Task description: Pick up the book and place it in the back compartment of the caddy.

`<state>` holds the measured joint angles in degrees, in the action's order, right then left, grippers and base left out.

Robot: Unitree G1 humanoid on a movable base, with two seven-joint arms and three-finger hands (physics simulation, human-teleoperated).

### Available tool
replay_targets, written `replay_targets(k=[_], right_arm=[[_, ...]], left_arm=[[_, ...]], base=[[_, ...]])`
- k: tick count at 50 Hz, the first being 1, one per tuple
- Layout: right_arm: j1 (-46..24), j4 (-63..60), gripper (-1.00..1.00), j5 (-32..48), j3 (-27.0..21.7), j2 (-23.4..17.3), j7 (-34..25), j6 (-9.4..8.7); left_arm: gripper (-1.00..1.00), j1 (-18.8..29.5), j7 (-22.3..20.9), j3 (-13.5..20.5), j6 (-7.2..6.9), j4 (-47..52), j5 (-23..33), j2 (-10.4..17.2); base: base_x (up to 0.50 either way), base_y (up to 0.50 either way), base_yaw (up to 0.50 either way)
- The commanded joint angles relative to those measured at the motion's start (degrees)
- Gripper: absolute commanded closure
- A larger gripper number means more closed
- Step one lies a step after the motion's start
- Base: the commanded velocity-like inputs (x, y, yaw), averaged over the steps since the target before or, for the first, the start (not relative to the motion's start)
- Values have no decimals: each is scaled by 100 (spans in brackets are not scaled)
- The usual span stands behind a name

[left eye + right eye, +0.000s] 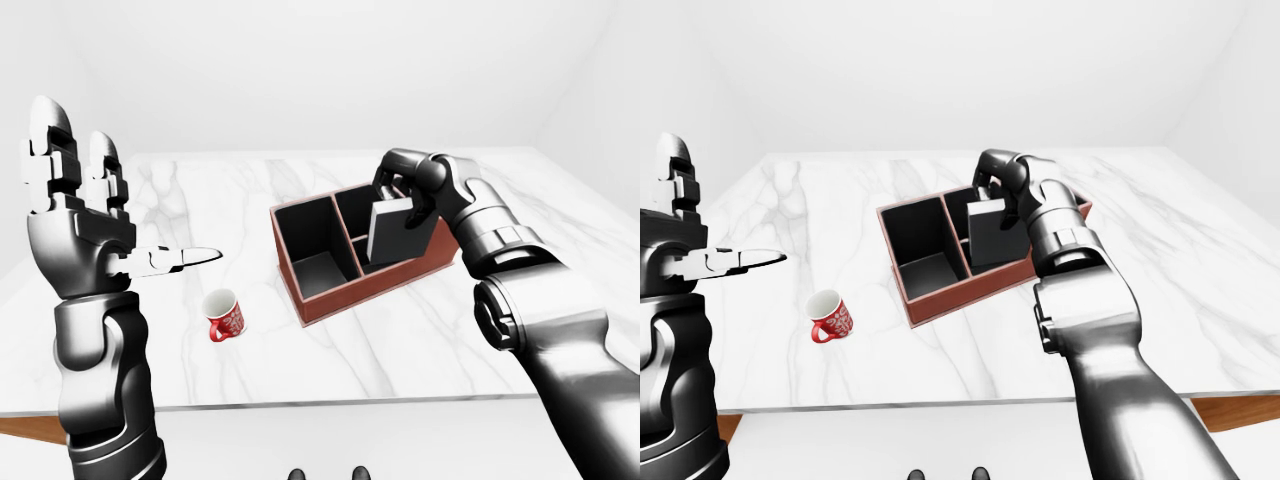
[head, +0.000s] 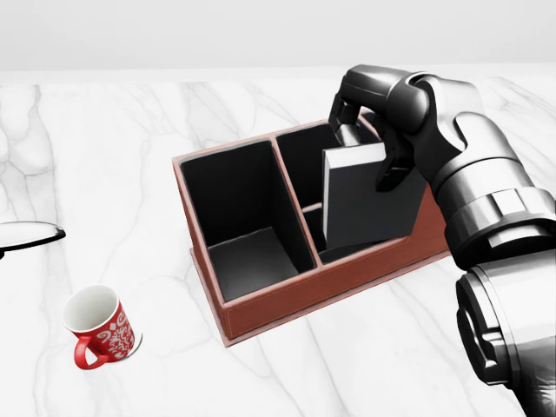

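**A:** Mug (image 2: 102, 336) first, nearest the table's near edge: red with a white pattern, standing upright, well apart from everything else. What comes after it?

**B:** Further in sits the caddy (image 2: 261, 308), a reddish-brown box with black-lined compartments, set at an angle near the middle of the marble table (image 2: 104, 174). It has one long compartment on the head view's left and two smaller ones in the middle, one behind the other, and another at the right end, mostly hidden by the arm.

**A:** And the book?

**B:** The book (image 2: 369, 204) is dark-covered with a pale page edge, held tilted over the two middle compartments. Its lower edge is at or just inside the caddy's rim, about over the divider between them. I cannot tell whether it touches.

**A:** Who holds it?

**B:** The right hand (image 2: 373, 130) is clenched on the book's top edge, fingers wrapped over both covers. The left hand (image 1: 85, 215) is raised beside the table's left edge, fingers spread, holding nothing.

**A:** How should the book handle?

**B:** I judge it stiff and fairly light, with a smooth cover that could slip in a shallow pinch. Gripped at the top, it hangs and may swing, so a corner could catch on the divider. A hold along the spine or the upper edge seems best, leaving the lower part free to slide into the far compartment.
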<state>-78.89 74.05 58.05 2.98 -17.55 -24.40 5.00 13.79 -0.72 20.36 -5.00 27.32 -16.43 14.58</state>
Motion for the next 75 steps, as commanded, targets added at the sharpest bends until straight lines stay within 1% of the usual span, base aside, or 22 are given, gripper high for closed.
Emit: replay_targets(k=[1, 29, 56, 75], right_arm=[[-25, 49, 100, 87, -146, -26, 246, 0], [196, 159, 100, 177, -181, 2, 888, 0], [344, 190, 100, 467, -119, 16, 1461, 0], [397, 204, 100, 662, -69, 147, 1837, 0]], left_arm=[[-100, -11, -6, -2, 0, 10, 3, -4], [-100, -1, 5, 8, 0, 24, -11, 4], [-100, -1, 2, 10, 0, 64, -7, -3], [-100, -9, 2, 41, 0, 103, -41, 9]], base=[[0, 0, 0], [0, 0, 0], [0, 0, 0], [0, 0, 0]])
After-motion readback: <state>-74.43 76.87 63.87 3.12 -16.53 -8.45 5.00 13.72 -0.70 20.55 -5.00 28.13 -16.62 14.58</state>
